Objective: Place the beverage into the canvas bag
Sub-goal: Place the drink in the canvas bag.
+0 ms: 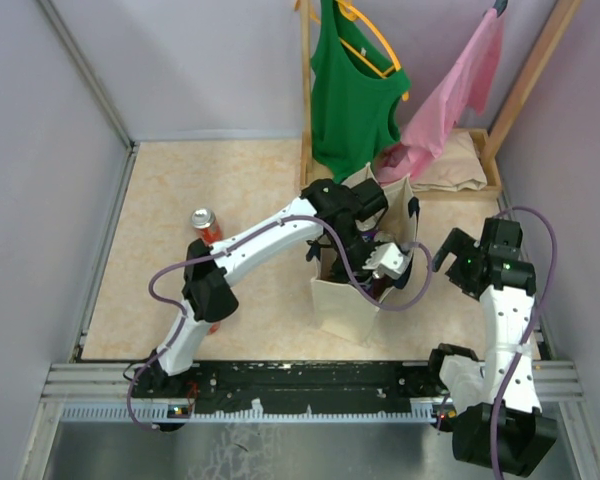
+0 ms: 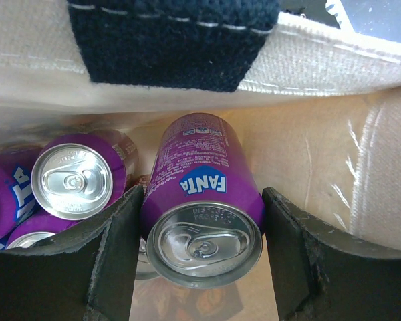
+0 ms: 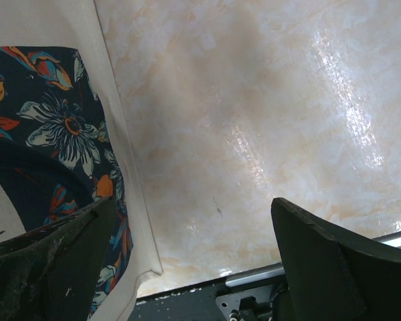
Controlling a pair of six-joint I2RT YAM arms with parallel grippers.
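Note:
The canvas bag (image 1: 342, 308) stands upright at the table's centre, cream with a navy handle (image 2: 167, 40). My left gripper (image 1: 382, 262) reaches down into its open top. In the left wrist view the left gripper (image 2: 202, 200) is shut on a purple Fanta can (image 2: 204, 167), one finger against each side, the can hanging tilted above the bag's bottom. Other purple cans (image 2: 73, 180) lie in the bag to its left. My right gripper (image 1: 448, 252) stands open just right of the bag; in its wrist view the right gripper (image 3: 194, 227) holds nothing, with the bag's floral print (image 3: 53, 134) beside it.
A red can (image 1: 204, 224) stands on the table left of the bag, beside my left arm. A wooden rack at the back holds a green tank top (image 1: 352, 90) and a pink garment (image 1: 450, 100). Folded beige cloth (image 1: 450, 165) lies under them. A metal rail (image 1: 300, 380) runs along the near edge.

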